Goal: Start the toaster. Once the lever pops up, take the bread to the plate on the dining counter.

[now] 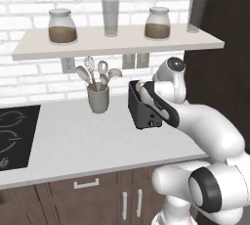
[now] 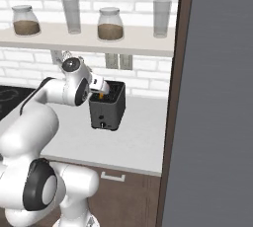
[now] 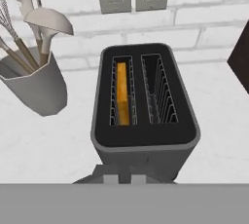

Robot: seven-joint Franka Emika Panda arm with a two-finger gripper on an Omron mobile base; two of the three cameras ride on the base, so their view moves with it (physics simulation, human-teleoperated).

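Observation:
The dark toaster (image 1: 146, 114) (image 2: 106, 108) (image 3: 146, 138) stands on the white worktop near the brick wall. The bread (image 3: 122, 94) stands up in the left slot, its yellow-orange top edge and part of its near end showing. My gripper (image 3: 122, 178) hangs over the toaster's near edge, above its front face. Its fingertips stand close together, with nothing between them. In the right base view the hand (image 2: 98, 84) reaches over the toaster's top. The plate and the dining counter are out of view.
A grey utensil cup (image 1: 98, 99) (image 3: 36, 84) with spoons and a whisk stands left of the toaster. A black cooktop (image 1: 12, 133) lies farther left. A shelf (image 1: 117, 40) with jars and glasses hangs overhead. A tall dark panel (image 2: 217, 97) borders the right.

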